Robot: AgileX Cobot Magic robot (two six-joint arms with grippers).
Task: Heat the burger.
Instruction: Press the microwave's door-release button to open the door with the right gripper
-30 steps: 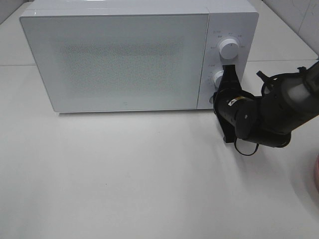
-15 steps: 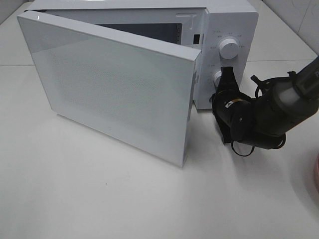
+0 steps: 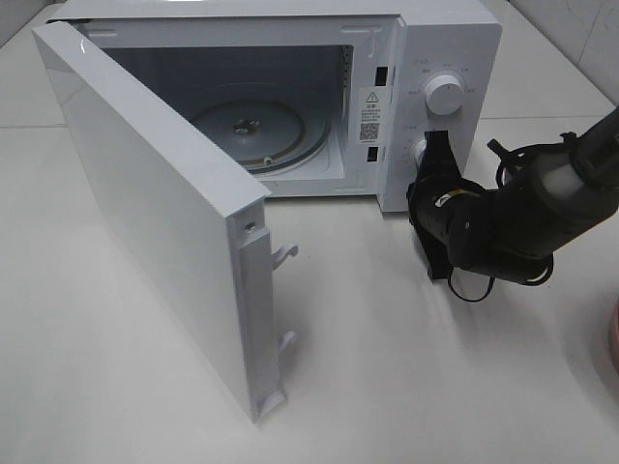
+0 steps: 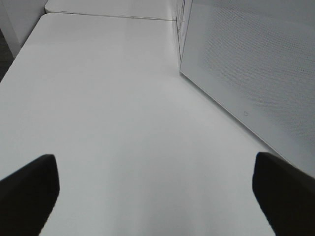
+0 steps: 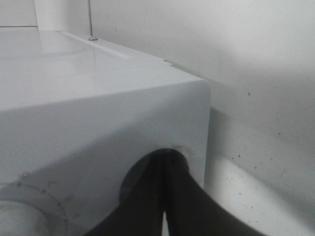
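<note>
Now, the right gripper (image 3: 437,151) is clenched on nothing, tips at the lower knob (image 3: 420,153) of the microwave (image 3: 455,39) — best to back straight off toward 4 o'clock w/o twisting it. Door (image 3: 145,222) stands wide open at 9 o'clock, turntable (image 3: 253,130) bare. Left gripper (image 4: 156,191) is spread, empty, over the bench (image 4: 108,98). Burger not in view — prob. out past the pink plate (image 3: 613,338) edge at 4 o'clock; bring it in clear of the door.
</note>
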